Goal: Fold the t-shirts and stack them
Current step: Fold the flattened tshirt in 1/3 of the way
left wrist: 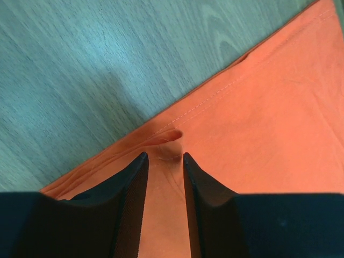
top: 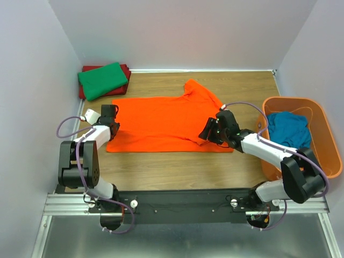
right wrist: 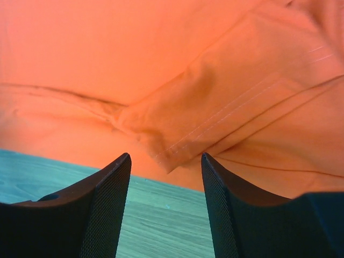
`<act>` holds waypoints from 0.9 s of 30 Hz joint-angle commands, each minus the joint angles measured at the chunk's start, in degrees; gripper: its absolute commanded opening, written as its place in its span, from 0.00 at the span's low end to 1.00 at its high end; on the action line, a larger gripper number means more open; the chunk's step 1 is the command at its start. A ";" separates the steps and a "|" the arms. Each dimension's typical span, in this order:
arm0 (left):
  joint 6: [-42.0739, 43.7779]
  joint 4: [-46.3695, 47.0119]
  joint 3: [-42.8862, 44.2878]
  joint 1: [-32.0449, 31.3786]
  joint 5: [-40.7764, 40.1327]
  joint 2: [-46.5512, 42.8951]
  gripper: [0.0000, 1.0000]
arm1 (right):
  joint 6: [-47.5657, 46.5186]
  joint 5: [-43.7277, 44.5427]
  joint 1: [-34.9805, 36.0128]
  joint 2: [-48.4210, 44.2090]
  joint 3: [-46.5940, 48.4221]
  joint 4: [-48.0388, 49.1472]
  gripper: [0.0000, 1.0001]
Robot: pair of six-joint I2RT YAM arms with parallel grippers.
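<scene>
The orange t-shirt [top: 161, 123] lies spread flat in the middle of the table [top: 177, 166], between my two arms. Its long axis runs across the table from left to right. The hem [left wrist: 215, 97] is at my left and the shoulders at my right, so the neck end points toward the basket [top: 328, 145]. One sleeve [top: 200, 88] sticks out toward the back wall.

My left gripper [left wrist: 163, 157] is down on the hem edge. Its jaws stand narrow, with a small pucker of cloth at the tips, and I cannot tell whether they truly have it. My right gripper [right wrist: 165, 157] is released, jaws wide, hanging just over the near sleeve [right wrist: 215, 123] where its stitched edge meets the bare wood. It is touching nothing that I can see.

I judge the step to be pinching both ends of the near side so that it can be folded over. To do it well, I should catch only the shirt's edge, both layers, and not push the fabric along the wood. I should also set the right jaws astride the sleeve seam before closing. Both hands ought to lift together and level, or the fold line will skew.

A green shirt [top: 103, 79] sits folded on a dark red one [top: 126, 69] in the far left corner. A teal one [top: 287, 129] lies crumpled in the basket.
</scene>
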 commanded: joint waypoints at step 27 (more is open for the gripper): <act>2.91 2.15 2.77 -0.18 -0.51 0.16 0.27 | 3.46 6.34 6.53 7.48 0.23 2.83 0.50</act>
